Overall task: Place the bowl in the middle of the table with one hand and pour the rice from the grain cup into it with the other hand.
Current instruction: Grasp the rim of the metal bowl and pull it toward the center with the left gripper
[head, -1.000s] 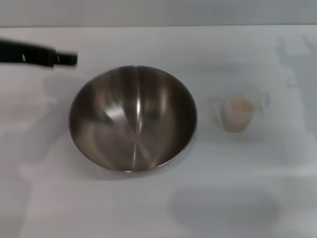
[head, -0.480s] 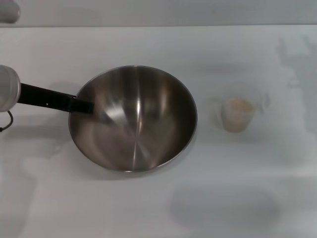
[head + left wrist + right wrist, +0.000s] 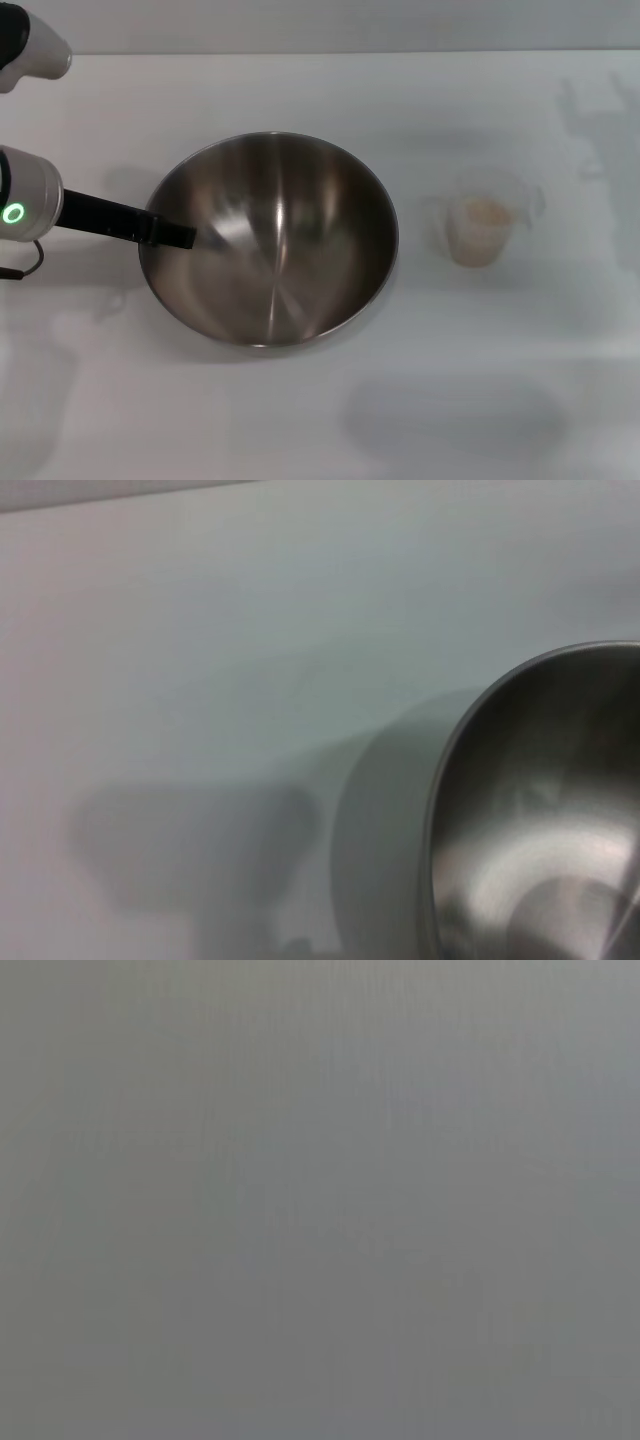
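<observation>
Gripping of the bowl (image 3: pixel 268 240) rim is attempted by the left pincer (image 3: pixel 178 236); closure cannot be told; centring is needed next.

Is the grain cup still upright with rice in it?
Yes. The grain cup stands upright on the table, the rice inside.

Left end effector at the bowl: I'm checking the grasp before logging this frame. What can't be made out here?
- Left end effector, head view: its black tip meets the bowl rim; open or shut is unclear.
- Left wrist view: shows only bowl rim and table, no fingers.
- Right end effector: not in view; right wrist view is blank grey.
- Grain cup, head view: rice level unclear through its translucent wall.
</observation>
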`<action>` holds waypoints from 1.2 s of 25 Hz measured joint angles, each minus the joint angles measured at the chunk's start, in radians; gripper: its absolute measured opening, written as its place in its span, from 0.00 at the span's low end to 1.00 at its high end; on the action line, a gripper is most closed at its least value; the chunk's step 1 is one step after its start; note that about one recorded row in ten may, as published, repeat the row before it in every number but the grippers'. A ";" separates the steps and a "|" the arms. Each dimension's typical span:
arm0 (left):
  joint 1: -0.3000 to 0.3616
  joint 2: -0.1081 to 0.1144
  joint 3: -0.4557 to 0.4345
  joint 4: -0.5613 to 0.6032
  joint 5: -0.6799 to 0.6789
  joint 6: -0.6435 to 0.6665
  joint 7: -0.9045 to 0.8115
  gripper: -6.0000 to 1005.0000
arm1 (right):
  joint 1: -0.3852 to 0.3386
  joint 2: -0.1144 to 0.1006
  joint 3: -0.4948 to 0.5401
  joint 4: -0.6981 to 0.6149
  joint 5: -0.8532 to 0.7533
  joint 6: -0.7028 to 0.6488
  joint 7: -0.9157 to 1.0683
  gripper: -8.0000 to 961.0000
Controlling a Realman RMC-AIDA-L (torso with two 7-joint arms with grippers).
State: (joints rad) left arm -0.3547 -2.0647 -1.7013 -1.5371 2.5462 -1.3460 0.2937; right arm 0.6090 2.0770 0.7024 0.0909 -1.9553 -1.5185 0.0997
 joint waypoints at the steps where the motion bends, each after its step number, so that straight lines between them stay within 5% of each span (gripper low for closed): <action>1: 0.001 0.000 0.006 0.002 0.000 0.003 0.009 0.68 | 0.000 0.000 0.000 0.001 0.000 -0.001 0.000 0.69; 9: -0.018 0.000 0.008 0.037 0.011 0.004 0.011 0.63 | 0.000 0.000 -0.002 0.003 -0.001 -0.005 0.000 0.69; 14: -0.027 0.001 0.004 0.039 0.011 0.002 0.011 0.39 | -0.002 0.000 -0.002 0.003 0.000 -0.002 0.000 0.69; 16: -0.032 0.002 0.002 0.043 0.011 -0.001 0.014 0.16 | -0.001 0.000 -0.001 0.003 0.000 -0.001 0.000 0.69; 30: -0.062 0.002 -0.084 0.062 -0.080 0.001 0.066 0.07 | 0.000 0.000 0.005 0.003 0.002 0.000 0.000 0.69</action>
State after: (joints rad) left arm -0.4164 -2.0628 -1.7857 -1.4749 2.4667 -1.3454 0.3595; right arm 0.6090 2.0771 0.7072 0.0935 -1.9532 -1.5185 0.0997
